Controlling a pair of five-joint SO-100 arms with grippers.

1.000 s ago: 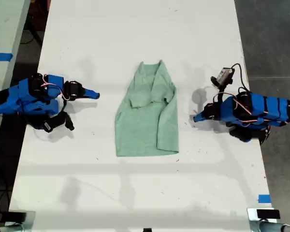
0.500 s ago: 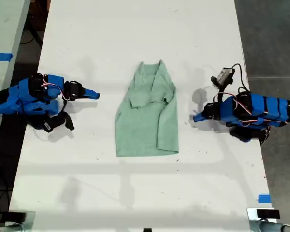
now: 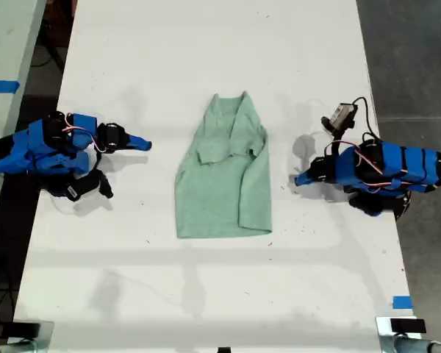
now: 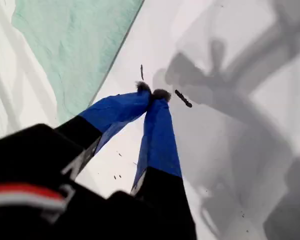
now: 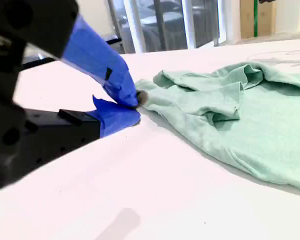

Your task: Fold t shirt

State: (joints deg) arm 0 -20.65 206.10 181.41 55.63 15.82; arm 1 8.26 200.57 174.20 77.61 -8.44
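T shirt lies mid-counter, part-folded. Soft, light, likely to bunch; best pinched at the hem corners, 6 o'clock in the exterior view. Both end effectors clenched, empty: my first end effector, my second end effector.

I'm not seeing any readable text, labels, brands, numbers or signs in any view.
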